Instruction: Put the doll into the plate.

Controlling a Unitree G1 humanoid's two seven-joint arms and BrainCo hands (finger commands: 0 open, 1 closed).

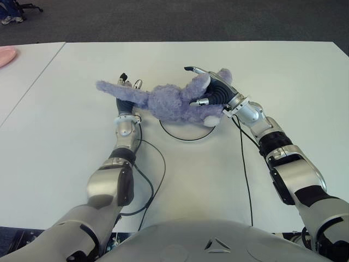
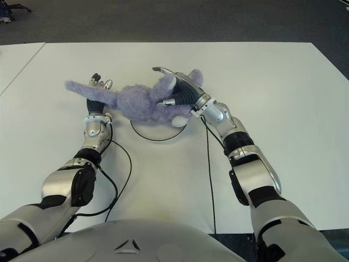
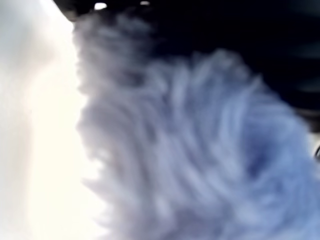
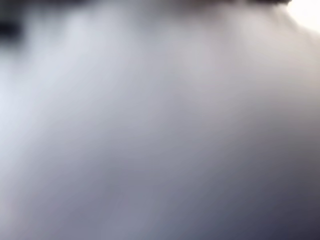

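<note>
Both hands are on the doll (image 1: pixel 169 101) over the plate (image 1: pixel 188 131): left hand (image 1: pixel 125 98) under its tail end (fur fills the wrist view), right hand (image 1: pixel 210 93) on the head.

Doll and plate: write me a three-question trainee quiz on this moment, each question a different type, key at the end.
1. True or false: only the right hand touches the purple doll.
2. Multiple choice: the doll is A) entirely beside the plate, B) over the plate's far rim, extending past it toward the robot's left, C) on the floor.
3. Short answer: which hand is under the doll's long limb?

Key
1. False; both hands are on it.
2. B.
3. The left hand.
</note>
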